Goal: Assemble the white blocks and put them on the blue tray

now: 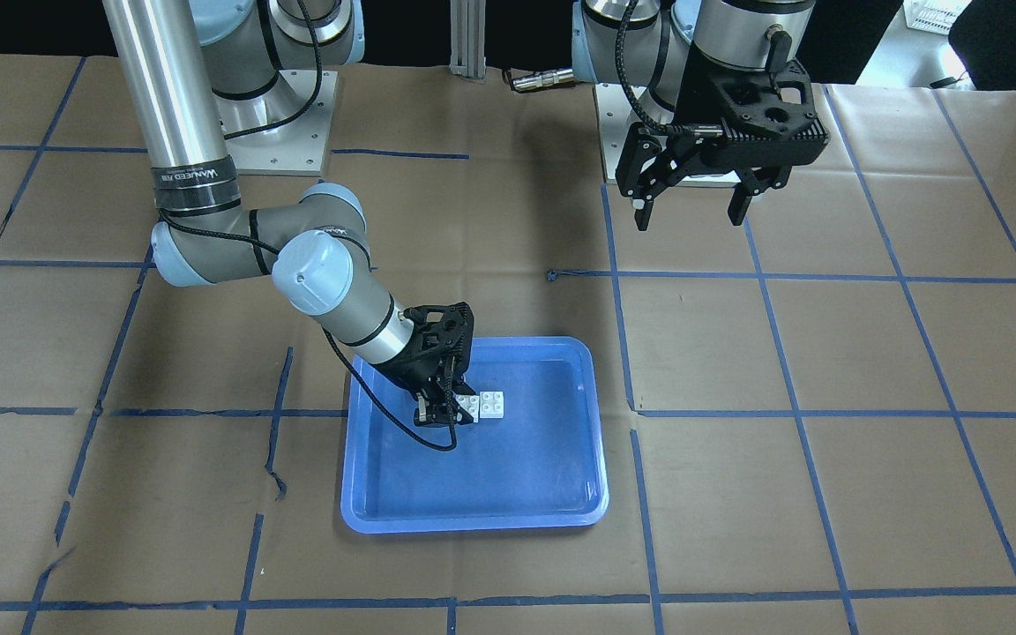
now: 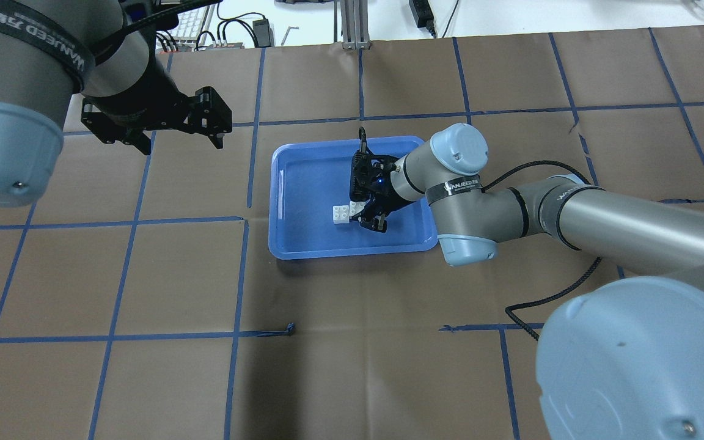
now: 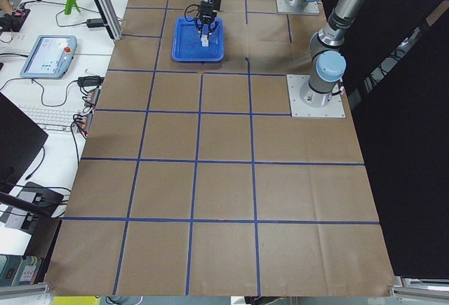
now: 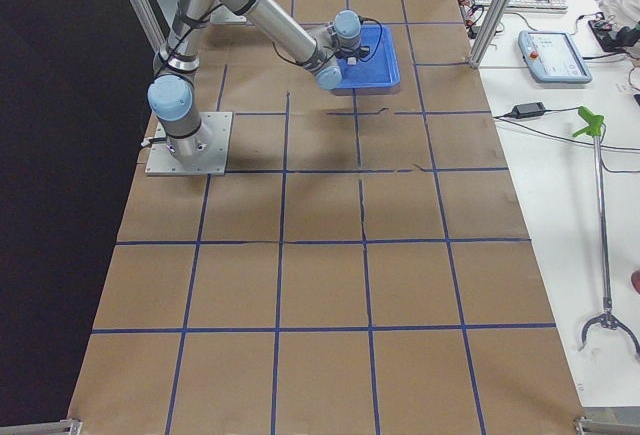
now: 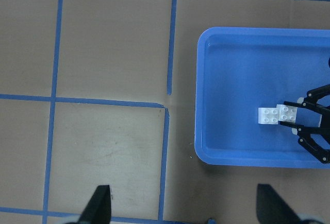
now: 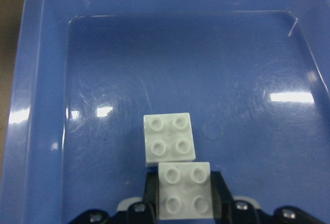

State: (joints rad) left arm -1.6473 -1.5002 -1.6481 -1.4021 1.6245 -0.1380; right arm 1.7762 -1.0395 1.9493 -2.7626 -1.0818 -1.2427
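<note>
White blocks: studs plain from right wrist, lost side-on.

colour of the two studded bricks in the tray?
White: both white blocks, studs included. This shows best in the right wrist view, against the blue tray.

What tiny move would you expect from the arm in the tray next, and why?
Probably the right gripper should raise the held white block slightly and shift it over the other white block. Both sit side by side in the blue tray, all studs showing, so they look not yet stacked.
</note>
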